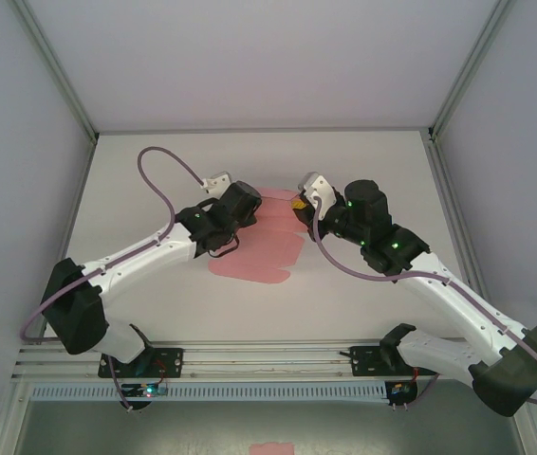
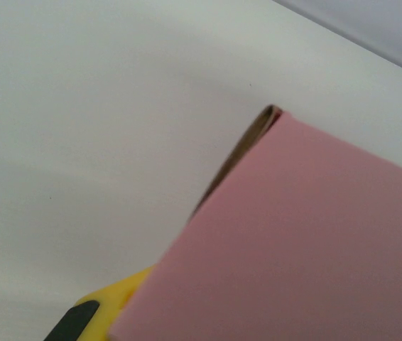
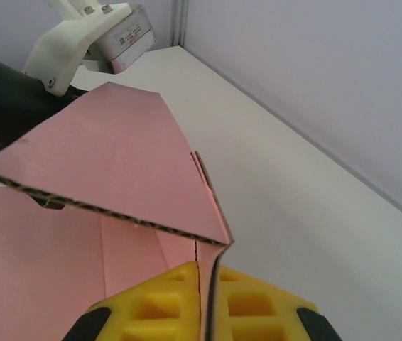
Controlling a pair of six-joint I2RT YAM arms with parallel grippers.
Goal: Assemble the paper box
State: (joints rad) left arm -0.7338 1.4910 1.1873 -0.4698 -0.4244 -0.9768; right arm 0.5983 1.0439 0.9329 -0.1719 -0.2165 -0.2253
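Left gripper [image 1: 255, 209] sits over the far left part of the paper box [image 1: 254, 254]. One yellow fingertip [image 2: 112, 302] pokes out under the card's near corner. Can't tell whether it's clamped or just resting, because the card hides the jaws. A purple cable [image 1: 159, 180] loops behind that arm, clear of the work.

The box is a flat pink cut-out lying on the white table [image 1: 363, 284] below and between both hands. Its long axis runs from the hands back toward the arm bases, skewed a little left. One flap [image 3: 109, 160] is lifted and tilted up at the right hand. It's matte and smooth-faced, with crisp creases and a brown fluted cut edge.

Right gripper [image 3: 207, 273] is closed on the box, with the card edge pinched in the slit between the ribbed yellow fingers [image 3: 158, 302]. The left arm's white camera bracket [image 3: 80, 32] crowds in just beyond the flap.

A small pink patch [image 1: 271, 447] lies well apart, behind the base rail [image 1: 268, 360].
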